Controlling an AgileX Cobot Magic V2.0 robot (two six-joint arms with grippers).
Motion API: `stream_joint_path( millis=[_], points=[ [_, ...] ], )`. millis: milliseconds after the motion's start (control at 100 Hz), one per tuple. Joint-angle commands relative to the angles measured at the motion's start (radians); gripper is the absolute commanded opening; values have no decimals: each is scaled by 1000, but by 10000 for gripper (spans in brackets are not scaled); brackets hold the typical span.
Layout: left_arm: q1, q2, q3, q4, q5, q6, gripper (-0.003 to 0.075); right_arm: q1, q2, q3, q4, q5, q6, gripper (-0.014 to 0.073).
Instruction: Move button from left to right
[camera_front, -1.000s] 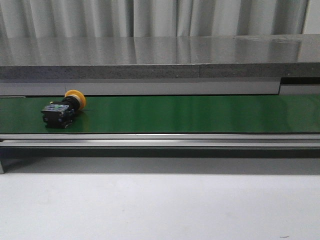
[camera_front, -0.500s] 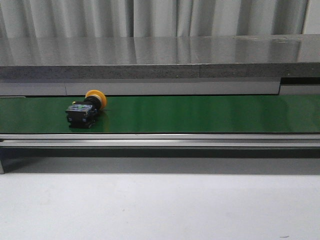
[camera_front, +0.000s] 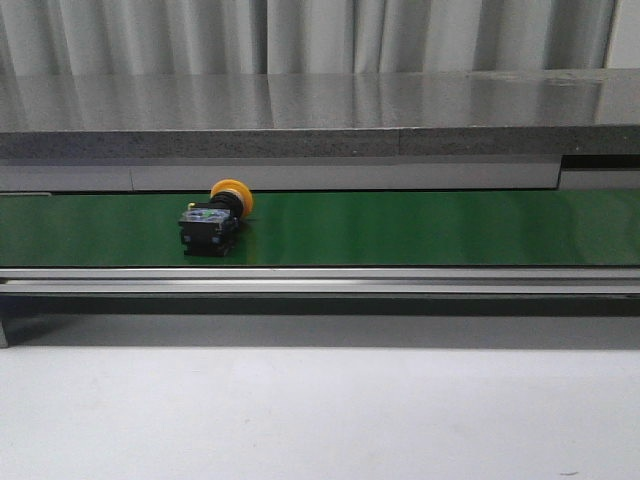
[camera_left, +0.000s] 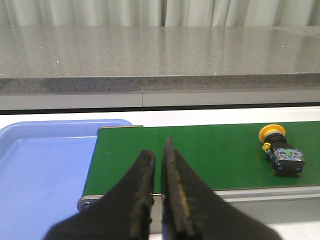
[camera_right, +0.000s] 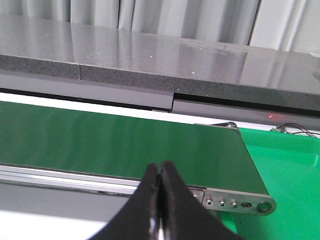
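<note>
The button, with an orange-yellow cap and a black body, lies on its side on the green conveyor belt, left of the belt's middle. It also shows in the left wrist view, far from my left gripper, which is shut and empty near the belt's left end. My right gripper is shut and empty in front of the belt's right end. Neither gripper shows in the front view.
A blue tray sits past the belt's left end. A bright green surface lies past the belt's right end. A grey stone ledge runs behind the belt. The metal belt frame runs along its front.
The button has travelled to the right along the belt, with the same side down. No gripper has touched it.
</note>
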Motion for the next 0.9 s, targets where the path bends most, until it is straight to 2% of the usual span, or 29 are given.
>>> stream_joint_path(
  millis=[0,80,320,410,680,890],
  points=[
    [-7,5,-30,-12,-82,-4,5,-8,-16,0,1,-83,-2,-68],
    [-7,5,-30,-12,-82,-4,5,-8,-16,0,1,-83,-2,-68],
    [-7,5,-30,-12,-82,-4,5,-8,-16,-3,1,-233,-2,-68],
    [-7,5,-30,-12,-82,-4,5,-8,-15,-30,1,-228,-2,-68],
    [-7,5,-30,-12,-82,-4,5,-8,79,-223,1,-47,-2,-68],
    [-7,5,-30,-12,-82,-4,5,-8,279,-452,1,238,-2,-68]
  ],
)
